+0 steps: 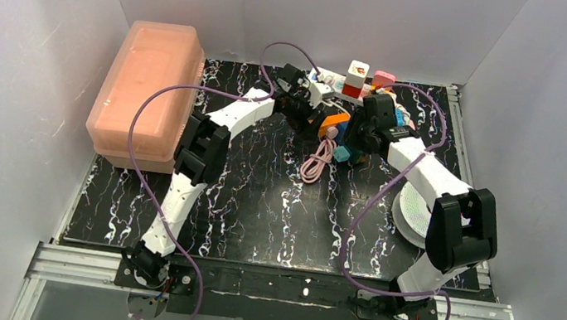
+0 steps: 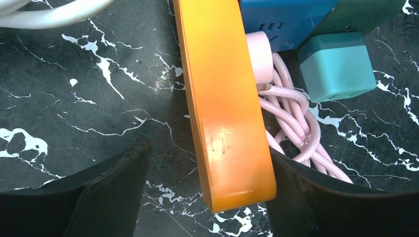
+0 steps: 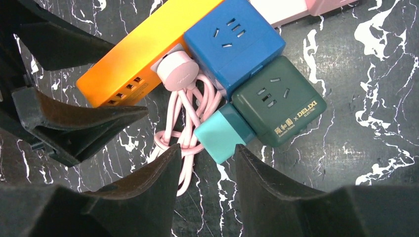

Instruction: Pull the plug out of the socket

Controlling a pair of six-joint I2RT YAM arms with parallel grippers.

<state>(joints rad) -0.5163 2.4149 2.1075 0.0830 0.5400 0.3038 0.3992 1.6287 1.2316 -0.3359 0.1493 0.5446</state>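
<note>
The orange socket strip (image 1: 334,120) lies on the black marble mat at the back centre. It also shows in the left wrist view (image 2: 222,103) and the right wrist view (image 3: 143,49). A round pink plug (image 3: 179,73) with a coiled pink cable (image 3: 185,128) sits on its side, next to a blue cube adapter (image 3: 232,42). A dark green cube (image 3: 279,101) with a teal block (image 3: 220,133) adjoins. My left gripper (image 2: 207,148) is open and straddles the strip's near end, right finger against it. My right gripper (image 3: 207,148) is open, tips just short of the teal block.
A translucent pink lidded box (image 1: 147,91) stands at the left. A long white strip (image 1: 333,79) with a red-and-white adapter (image 1: 356,78) and a pink strip (image 1: 384,78) lie along the back wall. A white round disc (image 1: 415,212) lies beside the right arm.
</note>
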